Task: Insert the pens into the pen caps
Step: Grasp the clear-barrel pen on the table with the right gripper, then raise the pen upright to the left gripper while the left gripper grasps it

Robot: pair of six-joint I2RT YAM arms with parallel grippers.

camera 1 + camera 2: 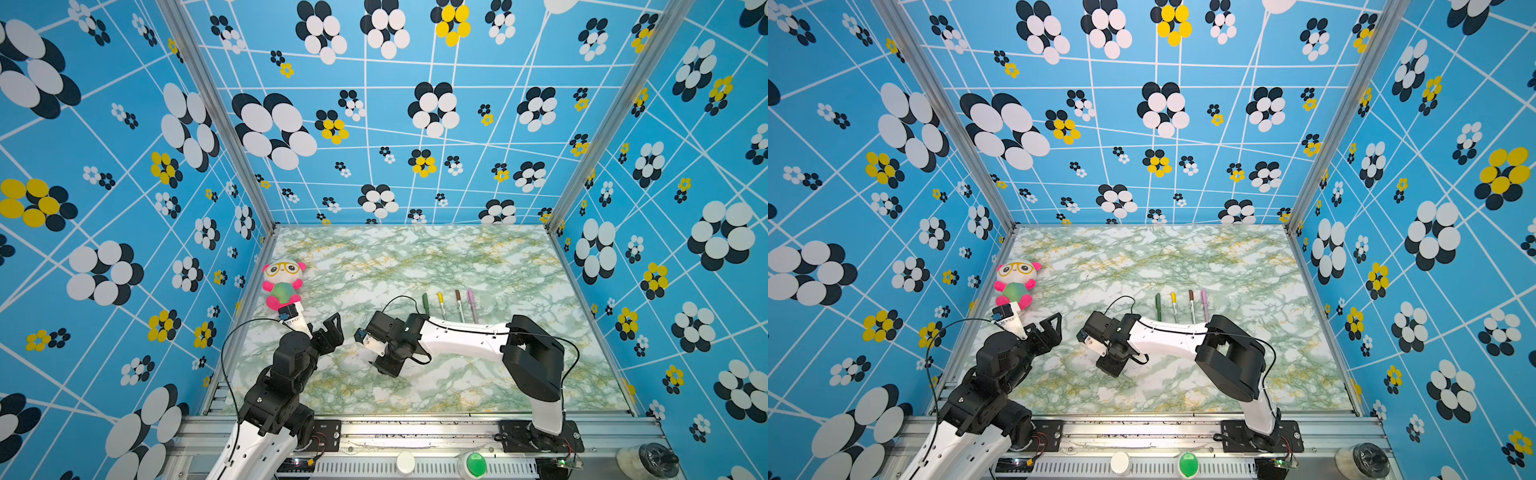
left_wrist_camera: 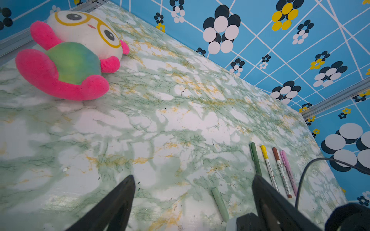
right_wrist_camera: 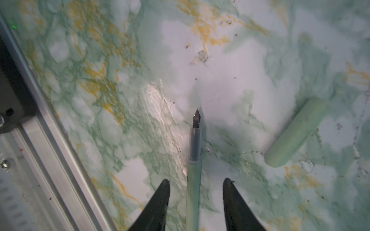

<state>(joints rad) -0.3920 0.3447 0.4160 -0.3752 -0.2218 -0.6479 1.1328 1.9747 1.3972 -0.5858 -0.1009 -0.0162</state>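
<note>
An uncapped pale green pen (image 3: 193, 180) lies on the marble table with its dark nib pointing away from my right gripper (image 3: 196, 180). That gripper is open and straddles the barrel, with a gap on each side. The matching pale green pen cap (image 3: 296, 134) lies loose a short way off, also seen as the pen cap (image 2: 220, 204) in the left wrist view. My left gripper (image 2: 193, 177) is wide open and holds nothing. In both top views the left gripper (image 1: 332, 328) faces the right gripper (image 1: 386, 368) near the table's middle front. Four capped pens lie in a row: dark green (image 1: 426, 305), yellow (image 1: 441, 304), brown (image 1: 459, 305), pink (image 1: 472, 305).
A pink and white plush toy (image 1: 283, 284) sits by the left wall, behind the left arm. The aluminium front rail (image 1: 415, 428) runs along the near edge, close to the right gripper. Patterned blue walls enclose the table on three sides.
</note>
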